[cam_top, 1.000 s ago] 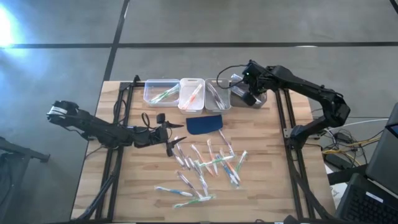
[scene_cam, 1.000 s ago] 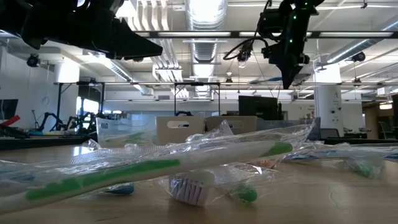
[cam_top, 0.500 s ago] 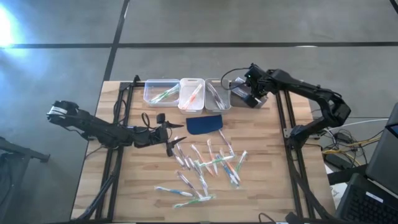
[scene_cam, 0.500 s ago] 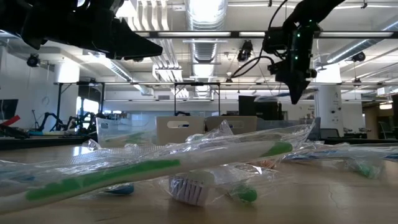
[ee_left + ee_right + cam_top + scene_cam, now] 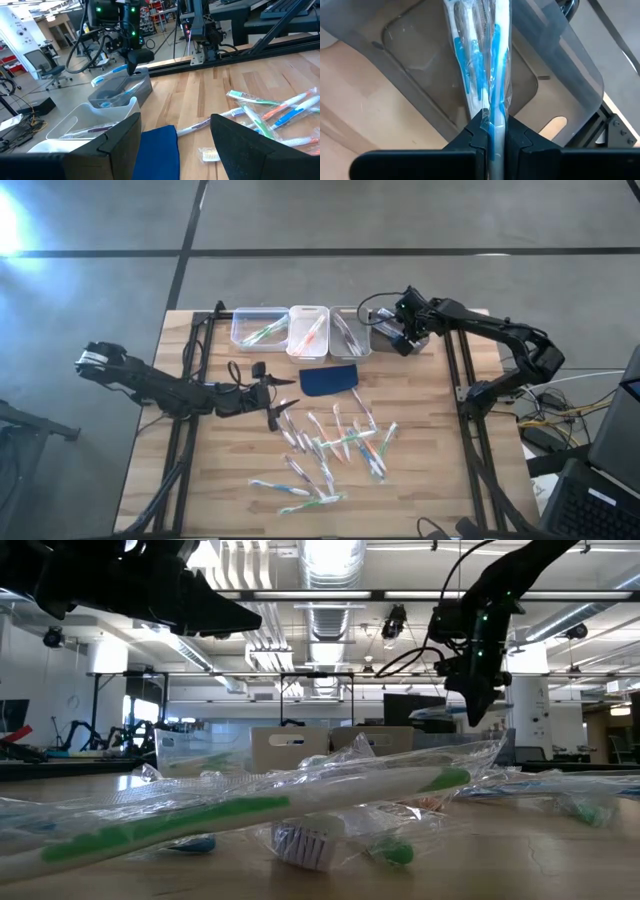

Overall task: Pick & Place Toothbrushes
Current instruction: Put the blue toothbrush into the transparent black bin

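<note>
My right gripper (image 5: 492,131) hangs over the grey bin (image 5: 392,338) at the right end of the bin row, shut on a blue toothbrush (image 5: 490,60) in a clear wrapper. Another blue toothbrush (image 5: 105,104) lies in that bin. Several wrapped toothbrushes (image 5: 338,445) lie scattered on the wooden table's middle and near part. My left gripper (image 5: 278,402) stands open and level at the table's left of the pile, touching nothing. The dark blue pad (image 5: 330,379) lies flat just ahead of it. My right gripper pinches the wrapped blue toothbrush near one end (image 5: 492,117) between its two fingers. The fingers slant steeply down from above. The brush sticks out sideways past the fingertips (image 5: 111,73), roughly level, lifted clear above the grey bin.
Left of the grey bin stand three more bins: a clear one (image 5: 258,327) with a green toothbrush, a white one (image 5: 308,330) with an orange one, and a clear one (image 5: 350,332). Black frame rails (image 5: 452,370) run along both table sides.
My right gripper has gone down toward the grey bin, shifting slightly toward the table's near edge, and has stayed shut on the blue toothbrush, which came down with it.
</note>
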`<state>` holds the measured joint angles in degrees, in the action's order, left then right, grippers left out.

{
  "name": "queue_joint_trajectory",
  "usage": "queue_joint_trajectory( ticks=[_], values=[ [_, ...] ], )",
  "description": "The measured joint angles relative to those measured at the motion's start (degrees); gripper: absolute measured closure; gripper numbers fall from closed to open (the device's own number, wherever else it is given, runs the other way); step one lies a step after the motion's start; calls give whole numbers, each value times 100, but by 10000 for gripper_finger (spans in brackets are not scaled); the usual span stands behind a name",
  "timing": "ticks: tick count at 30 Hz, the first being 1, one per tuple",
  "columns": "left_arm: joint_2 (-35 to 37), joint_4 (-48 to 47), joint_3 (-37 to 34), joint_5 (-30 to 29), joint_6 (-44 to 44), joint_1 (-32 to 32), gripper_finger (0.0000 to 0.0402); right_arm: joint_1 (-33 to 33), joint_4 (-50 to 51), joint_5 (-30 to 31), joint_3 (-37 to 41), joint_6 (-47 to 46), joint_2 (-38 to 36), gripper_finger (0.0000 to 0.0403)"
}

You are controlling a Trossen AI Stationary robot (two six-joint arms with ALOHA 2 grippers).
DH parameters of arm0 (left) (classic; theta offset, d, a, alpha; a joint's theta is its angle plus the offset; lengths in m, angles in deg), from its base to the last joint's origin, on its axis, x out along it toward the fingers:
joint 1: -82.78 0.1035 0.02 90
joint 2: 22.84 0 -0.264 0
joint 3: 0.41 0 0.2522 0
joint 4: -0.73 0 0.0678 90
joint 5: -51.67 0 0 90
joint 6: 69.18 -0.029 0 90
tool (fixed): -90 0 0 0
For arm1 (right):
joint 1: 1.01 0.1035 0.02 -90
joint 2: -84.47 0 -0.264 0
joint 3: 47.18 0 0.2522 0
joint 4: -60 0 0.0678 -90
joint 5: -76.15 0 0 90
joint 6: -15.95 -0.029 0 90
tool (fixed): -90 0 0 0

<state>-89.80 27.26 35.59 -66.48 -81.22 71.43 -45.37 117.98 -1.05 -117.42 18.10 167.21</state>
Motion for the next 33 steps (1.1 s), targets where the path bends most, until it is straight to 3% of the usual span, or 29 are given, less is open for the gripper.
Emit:
queue_joint_trajectory(
  ticks=[12,25,33],
  values=[
    [0,2,0,0,0,4,158,4,-676,-132,293,166,-2,385],
    [0,4,-2,0,0,10,158,-209,-716,-313,316,278,10,385],
    [0,3,-2,0,2,13,158,-218,-767,-363,290,287,681,385]
  ],
)
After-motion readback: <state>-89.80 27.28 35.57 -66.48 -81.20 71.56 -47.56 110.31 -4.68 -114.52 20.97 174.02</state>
